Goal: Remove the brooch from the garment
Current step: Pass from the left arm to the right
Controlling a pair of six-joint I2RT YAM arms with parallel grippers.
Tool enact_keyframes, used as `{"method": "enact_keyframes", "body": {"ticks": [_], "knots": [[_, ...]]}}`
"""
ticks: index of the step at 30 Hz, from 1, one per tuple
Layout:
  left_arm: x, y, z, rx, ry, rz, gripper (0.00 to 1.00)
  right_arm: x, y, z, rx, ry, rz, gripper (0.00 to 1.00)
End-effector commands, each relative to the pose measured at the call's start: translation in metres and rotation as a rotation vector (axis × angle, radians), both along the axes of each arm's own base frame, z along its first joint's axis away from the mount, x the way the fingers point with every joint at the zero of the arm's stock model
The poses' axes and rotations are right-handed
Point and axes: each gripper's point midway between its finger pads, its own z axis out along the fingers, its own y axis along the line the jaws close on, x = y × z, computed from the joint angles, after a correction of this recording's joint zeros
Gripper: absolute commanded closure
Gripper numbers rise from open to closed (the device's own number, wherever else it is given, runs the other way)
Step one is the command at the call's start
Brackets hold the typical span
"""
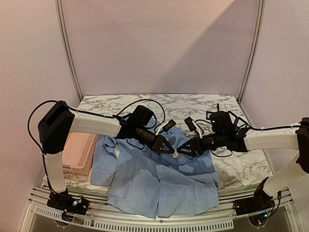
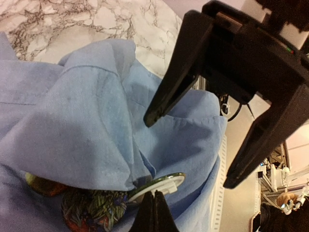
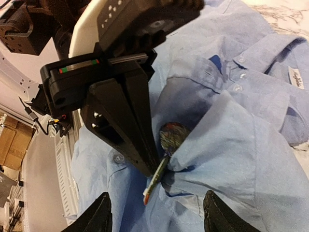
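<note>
Left end effector pinching brooch rim, apparently, right end effector spread, garment beneath

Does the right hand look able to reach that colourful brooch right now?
Probably yes: the right hand is open and faces the brooch closely. But a fold of the shirt covers part of it, and the left hand pinches its rim.

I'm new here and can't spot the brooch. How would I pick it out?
Find the blue shirt on the marble table. Near its collar, a fold half-hides the brooch. It's the only round, multicoloured disc, far bigger than the pale buttons.
</note>
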Motion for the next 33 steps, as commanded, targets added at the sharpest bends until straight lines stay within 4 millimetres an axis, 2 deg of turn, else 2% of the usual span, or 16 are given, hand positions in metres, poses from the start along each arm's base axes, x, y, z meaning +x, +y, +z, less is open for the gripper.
{"method": "enact_keyframes", "body": {"ticks": [1, 4, 11, 20, 26, 33], "knots": [[-0.001, -0.004, 0.003, 0.001, -0.014, -0.005, 1.00, 0.010, -0.012, 0.008, 0.051, -0.029, -0.160, 0.36], [0.001, -0.003, 0.005, 0.000, -0.018, 0.002, 1.00, 0.005, -0.013, 0.011, 0.061, -0.045, -0.223, 0.38], [0.002, -0.004, 0.010, -0.006, -0.018, 0.013, 1.00, -0.012, 0.001, 0.010, 0.089, -0.077, -0.315, 0.50], [0.004, -0.003, 0.014, -0.011, -0.024, 0.021, 1.00, -0.008, 0.020, -0.011, 0.047, -0.058, -0.363, 0.62], [0.004, -0.003, 0.017, -0.013, -0.029, 0.022, 1.00, -0.013, 0.031, -0.022, 0.051, -0.038, -0.356, 0.69], [0.004, -0.003, 0.018, -0.013, -0.031, 0.024, 1.00, -0.006, 0.029, -0.027, 0.042, -0.051, -0.399, 0.85]]}}
